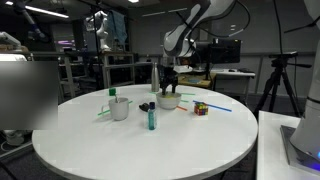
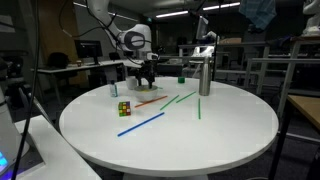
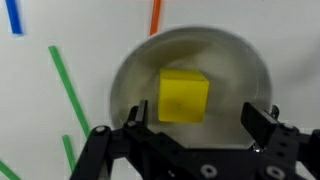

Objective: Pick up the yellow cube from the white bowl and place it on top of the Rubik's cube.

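Wrist view, left to right: a blue straw at the top left corner of the picture, then a green straw on the table. Next is the white bowl with the yellow cube lying flat inside, approx. in the middle, and an orange straw is beyond the rim. My gripper hangs over the bowl with the jaws spread wide and nothing between them. The gap is wider than the cube.

In an exterior view the bowl sits toward the far edge of the round table, directly under my gripper. The Rubik's cube stands just beside it on the right, not touching.

What can go wrong, in my judgement:
- The cube is a bit left of my jaw centre. The left finger would touch first and push the cube over the smooth bottom, so the grip ends up skewed.
- With jaws this wide, a fingertip may hit the sloped wall of the bowl on the way down and tip or drag the bowl.
- The Rubik's cube is very near, so a low transfer may knock it.
- Both cubes look approx. the same width, so there is little margin. If I release off-centre or tilted, the yellow one probably slides off.
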Robot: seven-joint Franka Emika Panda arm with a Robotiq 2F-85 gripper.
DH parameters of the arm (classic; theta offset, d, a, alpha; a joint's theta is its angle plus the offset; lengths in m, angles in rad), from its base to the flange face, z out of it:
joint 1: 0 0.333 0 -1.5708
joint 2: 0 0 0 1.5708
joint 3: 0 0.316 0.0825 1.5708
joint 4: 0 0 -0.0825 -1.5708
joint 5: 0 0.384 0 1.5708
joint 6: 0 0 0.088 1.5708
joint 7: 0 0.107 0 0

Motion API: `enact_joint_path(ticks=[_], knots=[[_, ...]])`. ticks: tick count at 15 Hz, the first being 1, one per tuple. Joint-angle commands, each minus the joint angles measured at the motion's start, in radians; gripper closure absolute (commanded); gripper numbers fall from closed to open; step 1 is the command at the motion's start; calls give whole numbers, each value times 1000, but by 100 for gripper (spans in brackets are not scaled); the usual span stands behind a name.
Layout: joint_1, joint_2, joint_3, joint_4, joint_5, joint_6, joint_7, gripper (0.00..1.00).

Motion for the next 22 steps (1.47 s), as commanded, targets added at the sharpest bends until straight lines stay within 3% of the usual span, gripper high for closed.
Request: enact_joint_path(ticks=[1, 16, 17, 19, 22], knots=[[-17, 28, 9, 46, 27, -61, -17, 0], [-43, 122, 10, 131, 25, -117, -31, 0], [-43, 125, 10, 136, 24, -125, -31, 25], [-41, 130, 8, 144, 20, -140, -29, 33], [-39, 134, 5, 152, 18, -160, -24, 56]])
